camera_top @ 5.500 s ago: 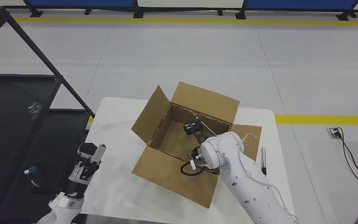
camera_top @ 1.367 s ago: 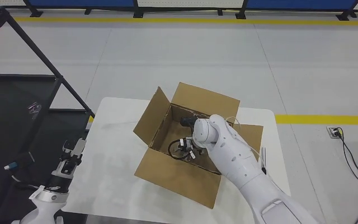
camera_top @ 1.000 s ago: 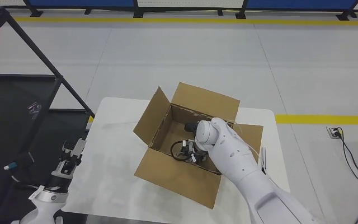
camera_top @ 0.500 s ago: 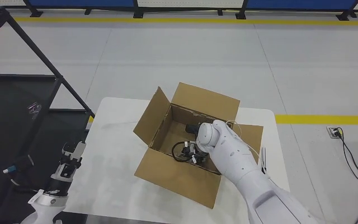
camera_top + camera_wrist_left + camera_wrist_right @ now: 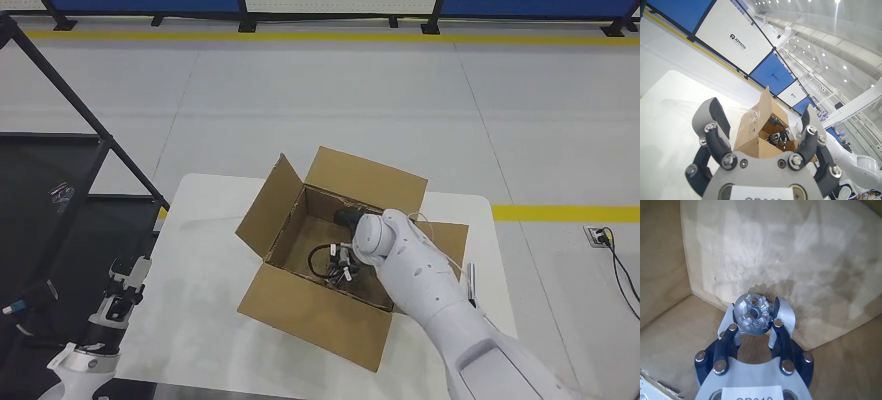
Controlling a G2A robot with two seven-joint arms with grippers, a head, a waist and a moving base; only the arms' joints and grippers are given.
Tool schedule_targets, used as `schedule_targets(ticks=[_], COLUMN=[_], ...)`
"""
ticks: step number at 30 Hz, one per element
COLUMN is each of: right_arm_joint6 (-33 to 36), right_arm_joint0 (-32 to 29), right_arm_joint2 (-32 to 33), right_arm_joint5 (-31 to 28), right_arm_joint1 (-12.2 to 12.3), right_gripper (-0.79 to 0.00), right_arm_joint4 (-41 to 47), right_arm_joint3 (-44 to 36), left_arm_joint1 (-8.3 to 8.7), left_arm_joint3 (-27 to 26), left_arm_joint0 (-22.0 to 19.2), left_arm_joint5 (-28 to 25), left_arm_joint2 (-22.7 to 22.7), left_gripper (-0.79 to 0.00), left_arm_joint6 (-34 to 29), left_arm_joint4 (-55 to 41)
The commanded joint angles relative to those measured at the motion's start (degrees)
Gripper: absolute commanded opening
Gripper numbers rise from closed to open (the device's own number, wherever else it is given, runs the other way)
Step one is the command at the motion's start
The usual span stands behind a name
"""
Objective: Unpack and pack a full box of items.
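White table (image 5: 200, 300), open cardboard box (image 5: 310, 305) standing on it.
Left gripper (image 5: 762, 107) by the table's edge, well apart from the box, jaws wide, empty; right gripper (image 5: 754, 308) down inside the box near an inner corner, closed on a round silver metal part (image 5: 752, 319).

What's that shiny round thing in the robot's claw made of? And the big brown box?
The round part looks like metal, probably cast: silvery grey with a dull sheen and bright glints on its ribs. The box looks like cardboard: plain brown and matte, with creased fold lines and a ragged edge.
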Motion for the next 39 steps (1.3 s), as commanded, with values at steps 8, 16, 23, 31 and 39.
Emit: schedule_targets(ticks=[8,16,23,31,39], right_arm_joint6=[-1.8,1.3,-5.7,-10.1,-21.2], right_arm_joint0=[-5.1,-18.8,-31.4,-47.0,-66.2], right_arm_joint2=[4.1,11.5,15.8,22.2,34.4], right_arm_joint5=[2.0,4.0,2.4,1.2,-11.7], right_arm_joint1=[3.8,8.9,11.3,13.3,15.4], right_gripper=[-0.785,-0.785,-0.785,-0.785,-0.785], right_arm_joint4=[-3.1,-10.5,-17.6,-22.8,-23.2], right_arm_joint3=[-12.1,-39.0,-59.6,-82.2,-98.0], left_arm_joint1=[-0.03,-0.07,-0.11,-0.15,-0.40], left_arm_joint3=[-0.2,-0.9,-1.0,-2.9,-5.5], left_arm_joint0=[0.1,-0.4,-0.8,-1.6,-2.6], left_arm_joint5=[0.0,0.6,1.2,2.7,4.7], left_arm_joint2=[0.1,1.3,2.0,3.5,8.5], left_gripper=[0.000,0.000,0.000,0.000,0.000], left_arm_joint6=[0.0,-0.2,0.1,0.0,0.6], left_arm_joint4=[0.2,1.3,2.1,4.5,9.4])
